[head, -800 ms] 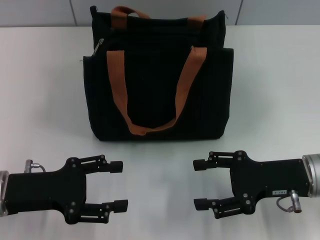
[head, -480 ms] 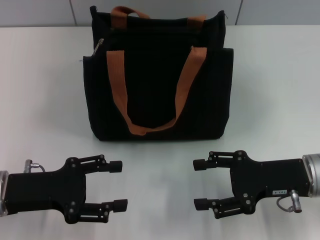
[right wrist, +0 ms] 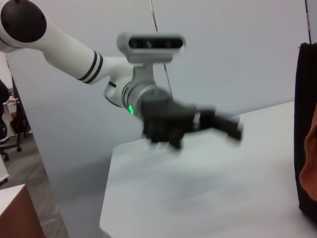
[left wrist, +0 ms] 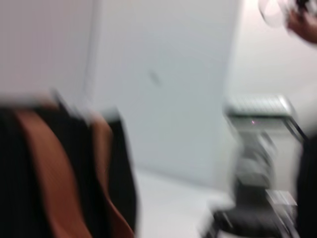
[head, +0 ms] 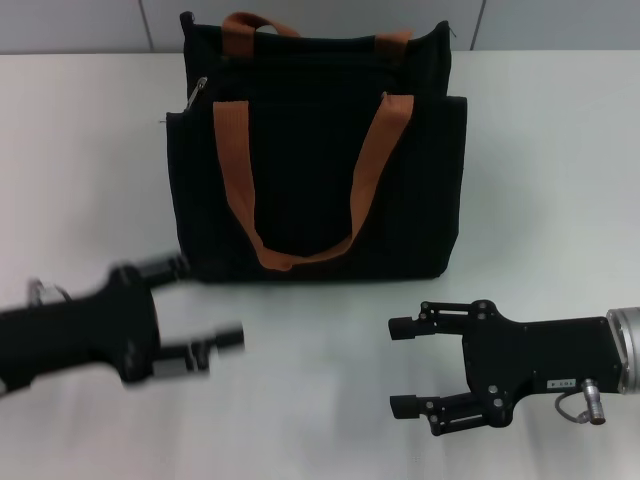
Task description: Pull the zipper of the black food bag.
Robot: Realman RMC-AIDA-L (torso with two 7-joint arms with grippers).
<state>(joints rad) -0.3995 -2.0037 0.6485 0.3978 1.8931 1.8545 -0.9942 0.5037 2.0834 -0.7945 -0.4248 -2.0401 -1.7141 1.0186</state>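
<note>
**A:** What does the black food bag (head: 315,170) look like from the head camera?

**B:** A boxy black fabric tote standing upright on the white table (head: 560,170), towards the far edge and roughly centred between the two arms. Two orange-brown straps: the front strap (head: 300,190) hangs down over the front pocket panel in a long U, and the back strap (head: 250,27) arches over the top opening.

**A:** And the zipper (head: 197,92)?

**B:** A small silver pull tab at the bag's upper corner on the robot's left side, hanging slightly slanted just above the pocket panel's top edge. It is tiny next to the bag.

**A:** Where are the grippers?

**B:** The left gripper (head: 190,315) is low on the left, near the bag's bottom left corner; one finger (head: 160,266) lies close to the bag's base, though the blur there means I can't say whether it touches. Its fingers are spread apart with nothing between them. The right gripper (head: 405,366) sits over the table in front of the bag, well apart from it, fingers also spread wide and empty.

**A:** Anything useful from the wrist views?

**B:** The right wrist view shows the left gripper (right wrist: 218,124) over the table and the bag's edge (right wrist: 306,124). The left wrist view gives a smeared glimpse of black fabric and orange strap (left wrist: 44,173), and of the right arm.
</note>
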